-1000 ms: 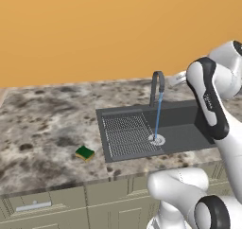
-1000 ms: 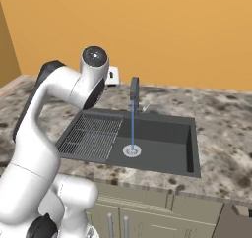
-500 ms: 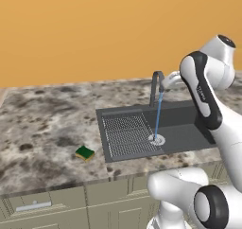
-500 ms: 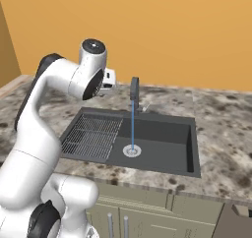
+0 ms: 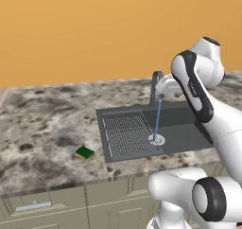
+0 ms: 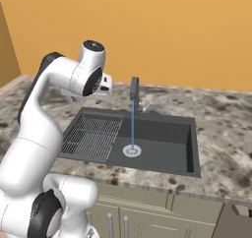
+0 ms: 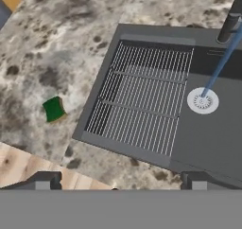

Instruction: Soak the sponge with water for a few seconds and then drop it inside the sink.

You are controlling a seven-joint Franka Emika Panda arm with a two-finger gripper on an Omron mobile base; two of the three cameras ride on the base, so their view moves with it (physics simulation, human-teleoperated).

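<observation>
Sponge (image 7: 54,109) lies flat on the counter (image 5: 42,128), at about 9 o'clock of the sink (image 7: 142,105), apart from it. Water (image 5: 157,119) runs onto the drain (image 5: 156,139). Gripper (image 7: 120,181) released, jaws wide, apparently grasping nothing.

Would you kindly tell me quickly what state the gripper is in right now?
Gripper: open, holding nothing; the sponge lies on the counter.
</observation>
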